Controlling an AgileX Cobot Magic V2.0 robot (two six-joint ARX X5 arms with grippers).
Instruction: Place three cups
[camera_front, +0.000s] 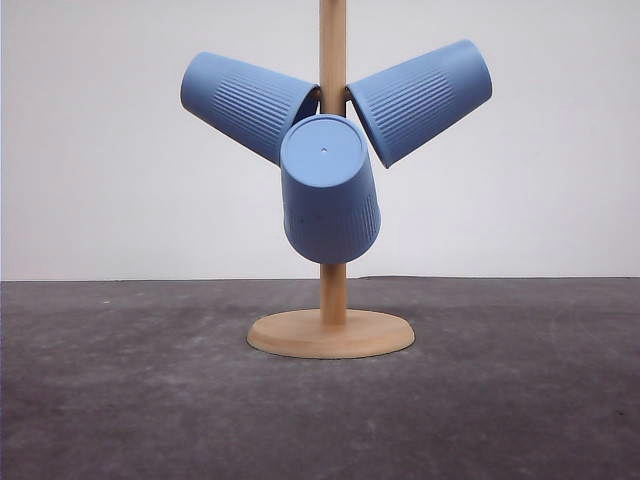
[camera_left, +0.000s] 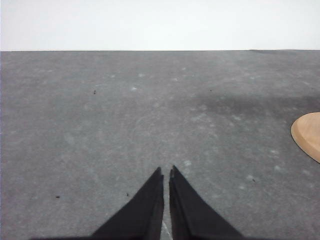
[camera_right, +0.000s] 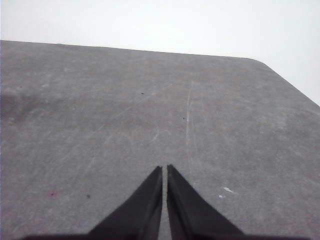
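Note:
Three light-blue ribbed cups hang upside down on the pegs of a wooden stand (camera_front: 333, 290) in the front view. One cup (camera_front: 245, 103) tilts to the left, another cup (camera_front: 420, 100) tilts to the right, and the third cup (camera_front: 330, 190) points its flat base toward the camera. My left gripper (camera_left: 166, 172) is shut over bare grey table, with an edge of the stand's round base (camera_left: 309, 134) off to one side. Over bare table too, my right gripper (camera_right: 164, 169) is shut with nothing in it.
The stand's round wooden base (camera_front: 331, 333) rests mid-table on a dark grey mat (camera_front: 120, 390). A white wall stands behind. The table's rounded corner (camera_right: 260, 61) and far edge are seen in the right wrist view.

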